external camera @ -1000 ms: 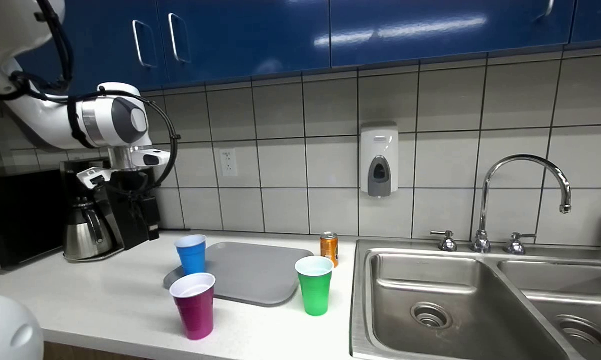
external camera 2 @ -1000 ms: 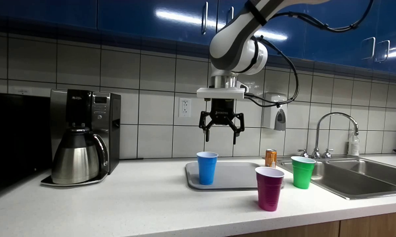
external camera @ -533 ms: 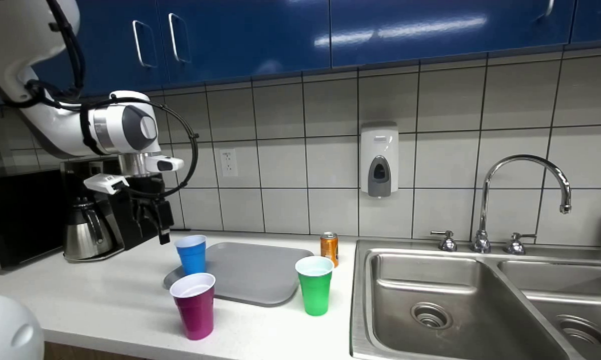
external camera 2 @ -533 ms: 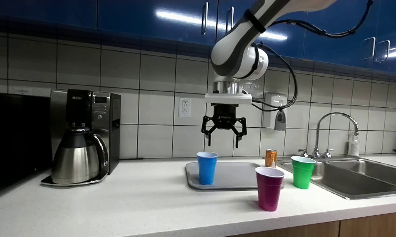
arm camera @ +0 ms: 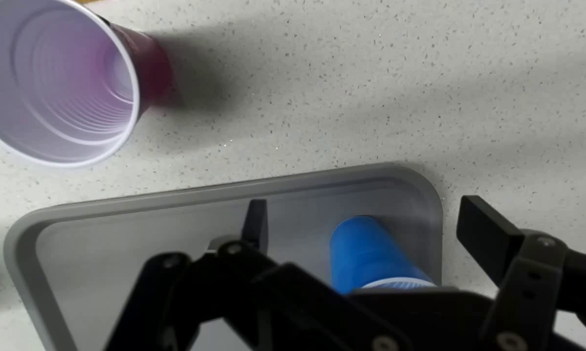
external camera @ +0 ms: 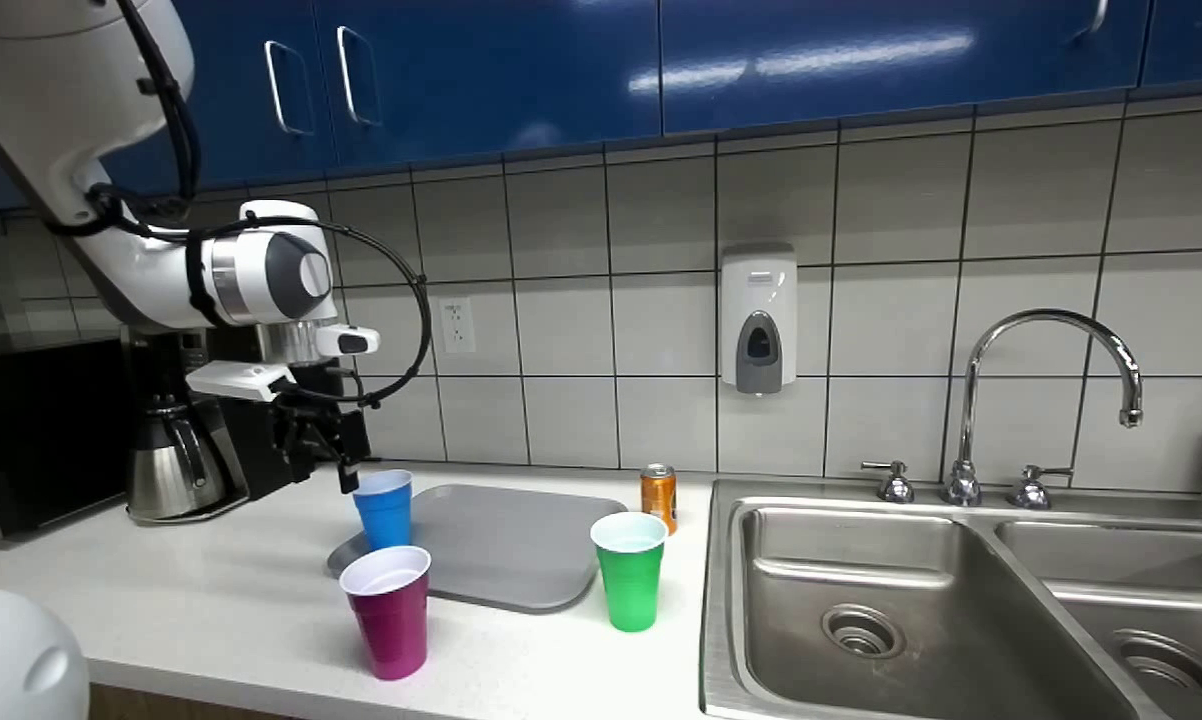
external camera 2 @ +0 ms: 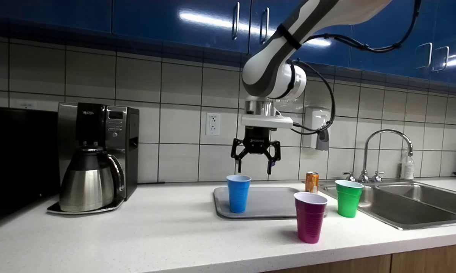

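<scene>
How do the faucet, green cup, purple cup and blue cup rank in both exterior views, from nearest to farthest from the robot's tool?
Nearest to the tool first:
1. Blue cup, lower down, on the tray.
2. Purple cup, on the counter, in front of the tray.
3. Green cup, on the counter between tray and sink.
4. Faucet, behind the sink basins.
</scene>
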### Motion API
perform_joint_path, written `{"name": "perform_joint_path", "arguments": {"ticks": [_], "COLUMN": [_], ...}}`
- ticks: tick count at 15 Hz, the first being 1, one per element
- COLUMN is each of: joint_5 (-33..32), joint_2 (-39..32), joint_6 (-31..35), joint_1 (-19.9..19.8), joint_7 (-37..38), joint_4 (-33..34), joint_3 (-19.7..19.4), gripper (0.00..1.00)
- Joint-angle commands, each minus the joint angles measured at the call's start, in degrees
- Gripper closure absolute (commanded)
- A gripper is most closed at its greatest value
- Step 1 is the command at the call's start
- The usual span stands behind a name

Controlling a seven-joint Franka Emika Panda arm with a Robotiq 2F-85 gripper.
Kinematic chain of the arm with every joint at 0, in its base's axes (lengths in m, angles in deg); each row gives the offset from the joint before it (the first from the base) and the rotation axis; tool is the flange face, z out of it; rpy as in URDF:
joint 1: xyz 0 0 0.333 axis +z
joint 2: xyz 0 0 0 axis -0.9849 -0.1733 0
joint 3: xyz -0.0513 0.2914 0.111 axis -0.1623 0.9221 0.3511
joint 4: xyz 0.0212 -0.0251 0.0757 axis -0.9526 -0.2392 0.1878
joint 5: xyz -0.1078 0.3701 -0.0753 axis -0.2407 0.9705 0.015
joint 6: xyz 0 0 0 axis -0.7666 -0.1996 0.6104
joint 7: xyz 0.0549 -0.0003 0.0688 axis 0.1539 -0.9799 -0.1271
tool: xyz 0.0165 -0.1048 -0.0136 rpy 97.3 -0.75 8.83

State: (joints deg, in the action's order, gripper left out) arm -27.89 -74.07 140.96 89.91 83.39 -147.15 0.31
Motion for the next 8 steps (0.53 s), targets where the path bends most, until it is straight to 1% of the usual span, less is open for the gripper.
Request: {"name": "perform_joint_path", "arguments": {"ticks": [1, 8], "joint_5": [-0.1, -2.3], "joint_2": [-1.6, -5.2], "joint_6": [-0.2, -0.7], "joint_1": [1.0, 1.7], "joint_7": [-4.7, -9.4], "joint_4": [2.7, 6.7], "joint_3": [-0.6, -1.0], "gripper": [0.0, 0.0]}}
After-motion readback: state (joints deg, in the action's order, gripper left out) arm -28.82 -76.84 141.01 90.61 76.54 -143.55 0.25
